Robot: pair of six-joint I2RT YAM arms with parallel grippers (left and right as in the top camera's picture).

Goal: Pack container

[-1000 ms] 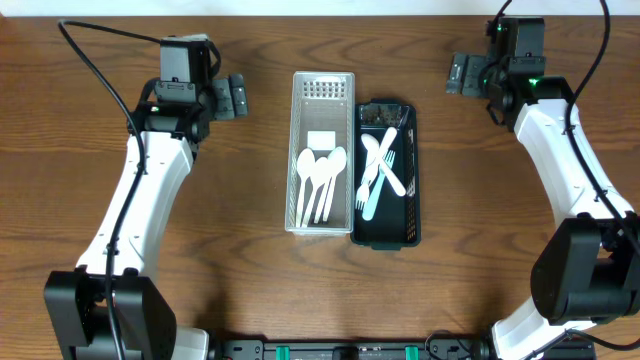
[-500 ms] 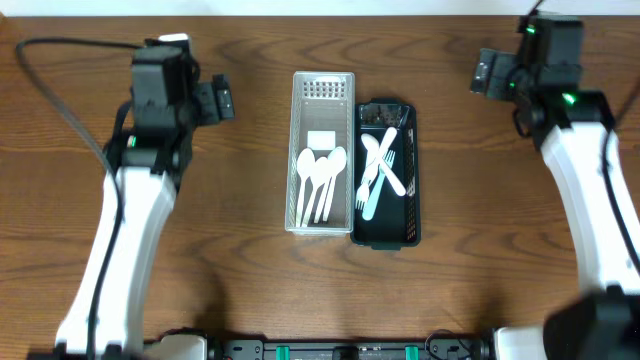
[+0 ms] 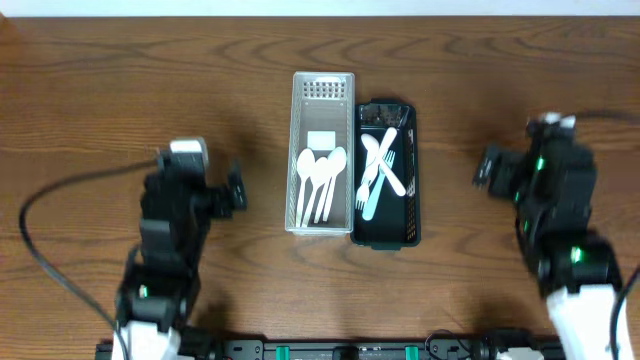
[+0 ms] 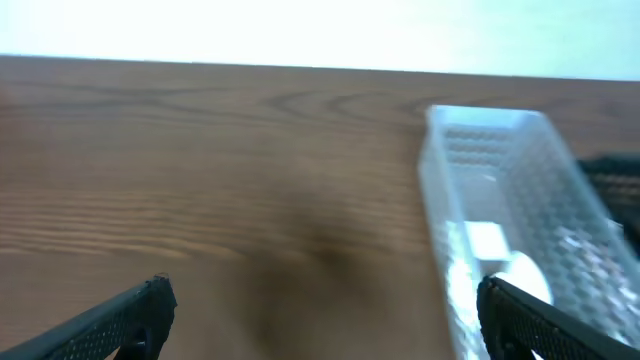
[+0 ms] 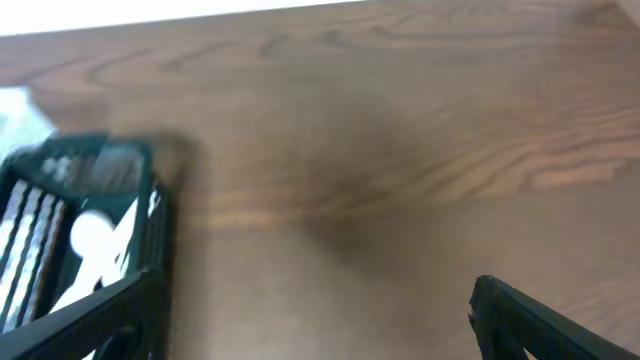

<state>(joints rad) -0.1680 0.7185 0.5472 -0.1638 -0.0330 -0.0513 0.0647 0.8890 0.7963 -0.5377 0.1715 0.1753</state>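
A clear plastic container (image 3: pixel 323 92) stands mid-table and holds several white spoons (image 3: pixel 320 180). A black container (image 3: pixel 410 225) touches its right side and holds a white fork, a white spoon and a light blue fork. My left gripper (image 3: pixel 236 189) is open and empty, left of the clear container, which shows in the left wrist view (image 4: pixel 505 190). My right gripper (image 3: pixel 487 171) is open and empty, right of the black container, which shows in the right wrist view (image 5: pixel 75 170). Both wrist views are blurred.
Bare brown wooden tabletop (image 3: pixel 120 100) surrounds the two containers. A black cable (image 3: pixel 60 200) loops beside the left arm. The table's far edge shows at the top of both wrist views.
Both arms have pulled back toward the front of the table and risen. Both grippers stay open and empty. The containers and cutlery have not moved.
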